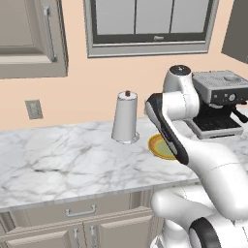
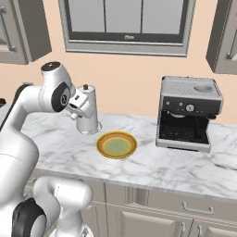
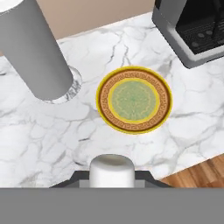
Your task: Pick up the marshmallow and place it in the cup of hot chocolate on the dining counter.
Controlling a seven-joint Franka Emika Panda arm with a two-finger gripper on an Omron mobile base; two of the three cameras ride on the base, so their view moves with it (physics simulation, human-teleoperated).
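Fingers point(image 3: 111, 175) are closed on the marshmallow point(image 3: 111, 169), held raised above the front edge of the table point(image 3: 52, 131) so it can be carried off. Just behind it sits the emptied plate point(image 3: 134, 99); the paper-towel roll point(image 3: 33, 52) stands near the back edge.

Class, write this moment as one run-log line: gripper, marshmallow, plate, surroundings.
gripper: shut on marshmallow | plate: bare, on counter | paper-towel roll: upright, left of plate | coffee machine: right of plate
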